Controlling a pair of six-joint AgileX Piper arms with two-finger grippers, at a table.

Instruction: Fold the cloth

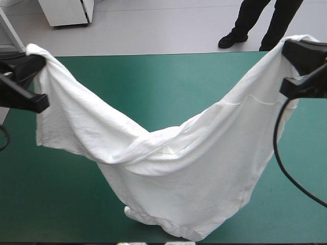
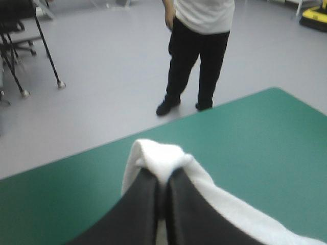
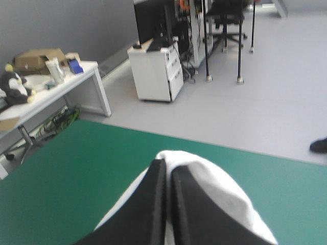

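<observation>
The T-shirt (image 1: 168,168) is hanging lengthwise across the frame, the left gripper (image 1: 40,62) at upper left and the right gripper (image 1: 287,50) at upper right each clamping a corner, its middle sagging toward lower centre, equally far from both.

Table (image 1: 168,76): teal-green cover (image 1: 56,204) lies flat and smooth across the top. Far edge (image 1: 153,55) runs straight in the high view. One rounded corner (image 2: 273,98) shows in the left wrist view.
</observation>
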